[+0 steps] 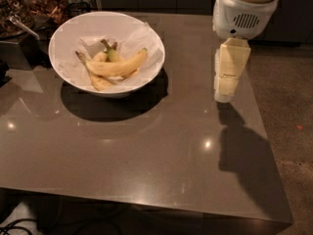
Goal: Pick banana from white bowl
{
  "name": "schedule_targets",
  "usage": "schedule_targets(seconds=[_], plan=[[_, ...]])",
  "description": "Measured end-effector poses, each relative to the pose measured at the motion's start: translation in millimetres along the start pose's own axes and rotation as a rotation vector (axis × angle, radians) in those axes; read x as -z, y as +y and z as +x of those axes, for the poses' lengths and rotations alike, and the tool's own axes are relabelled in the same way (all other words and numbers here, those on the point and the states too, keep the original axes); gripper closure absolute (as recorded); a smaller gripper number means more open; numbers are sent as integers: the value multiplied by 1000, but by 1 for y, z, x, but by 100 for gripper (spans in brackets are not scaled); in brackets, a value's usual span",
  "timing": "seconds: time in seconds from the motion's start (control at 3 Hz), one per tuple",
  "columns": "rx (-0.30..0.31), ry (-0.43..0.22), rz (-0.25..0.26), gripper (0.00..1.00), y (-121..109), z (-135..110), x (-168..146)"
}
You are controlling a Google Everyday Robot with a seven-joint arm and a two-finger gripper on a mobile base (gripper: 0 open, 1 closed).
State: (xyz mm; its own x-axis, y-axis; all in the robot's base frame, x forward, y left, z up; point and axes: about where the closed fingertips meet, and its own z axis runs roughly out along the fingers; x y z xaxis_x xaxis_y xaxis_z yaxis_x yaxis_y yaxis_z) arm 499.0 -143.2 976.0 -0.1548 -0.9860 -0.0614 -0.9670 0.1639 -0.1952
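White bowl (62, 40): banana (120, 66), shorter banana (112, 55), crumpled paper (144, 38).
Gripper (224, 94): over table's (146, 155) right side, apart from bowl; grip state cannot tell.

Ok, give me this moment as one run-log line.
stage: pre-grasp | gripper: over right side of table, right of white bowl, clear of it | banana: lying in white bowl, not grasped

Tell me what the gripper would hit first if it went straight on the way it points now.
Probably the bare table top near its edge, since the gripper points downward there; depth is unclear. The white bowl lies well aside.
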Motion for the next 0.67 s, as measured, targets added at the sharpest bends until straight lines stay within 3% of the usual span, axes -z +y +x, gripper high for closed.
schedule_targets(seconds=[0.67], plan=[[25,-52,51,0,-12,-20,1]])
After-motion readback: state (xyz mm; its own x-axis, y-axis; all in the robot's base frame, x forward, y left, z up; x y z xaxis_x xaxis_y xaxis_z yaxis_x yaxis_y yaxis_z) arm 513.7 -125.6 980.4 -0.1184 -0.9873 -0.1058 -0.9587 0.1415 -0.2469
